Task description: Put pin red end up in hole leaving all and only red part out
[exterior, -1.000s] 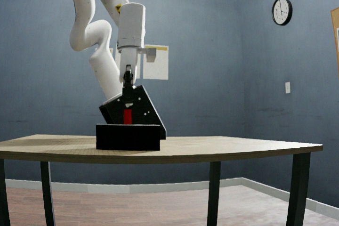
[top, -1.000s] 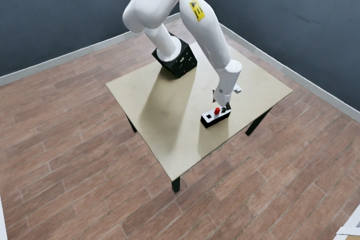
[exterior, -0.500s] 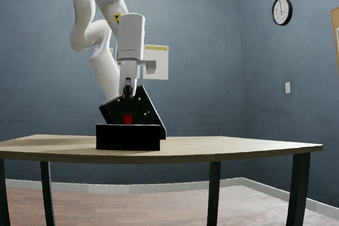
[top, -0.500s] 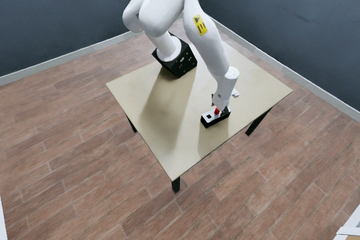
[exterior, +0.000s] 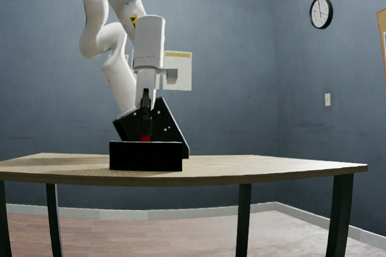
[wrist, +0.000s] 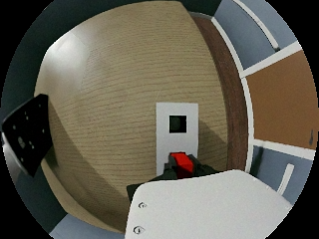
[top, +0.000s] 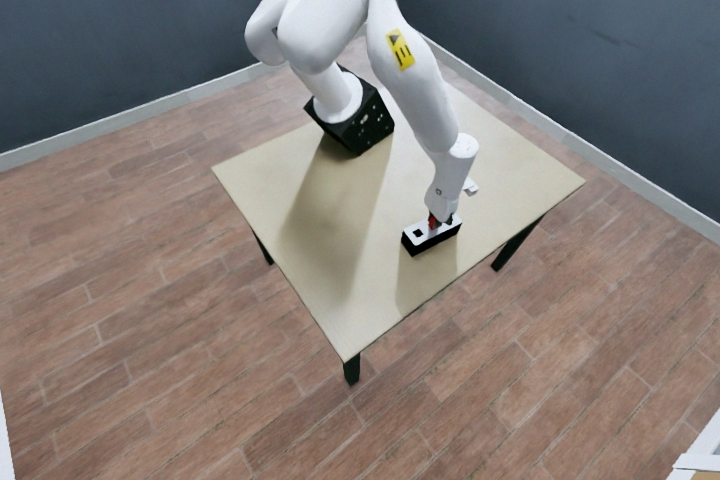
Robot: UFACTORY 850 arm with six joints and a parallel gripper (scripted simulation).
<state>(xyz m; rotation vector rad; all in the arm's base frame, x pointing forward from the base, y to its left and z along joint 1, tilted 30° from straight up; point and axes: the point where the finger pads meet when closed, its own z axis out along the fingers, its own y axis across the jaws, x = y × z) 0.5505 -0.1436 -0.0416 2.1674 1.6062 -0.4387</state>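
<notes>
The block (top: 429, 245) (exterior: 145, 156) (wrist: 176, 143), with a white top and black sides, stands on the table. The pin (top: 431, 222) (exterior: 145, 138) (wrist: 183, 163) stands upright, red end up, at the middle of the block's length. Only red shows of it above the top; its lower part is hidden in the block. My gripper (top: 438, 221) (exterior: 145, 131) (wrist: 179, 163) points down over the block and is shut on the pin's red part, one finger on each side. One end hole (top: 417, 232) (wrist: 177, 123) is empty; the other end is hidden by the gripper.
The wooden table (top: 327, 249) (exterior: 275, 165) (wrist: 115, 90) carries the block close to one edge. The black arm base (top: 366, 127) (exterior: 166, 133) (wrist: 30, 131) stands at the table's back.
</notes>
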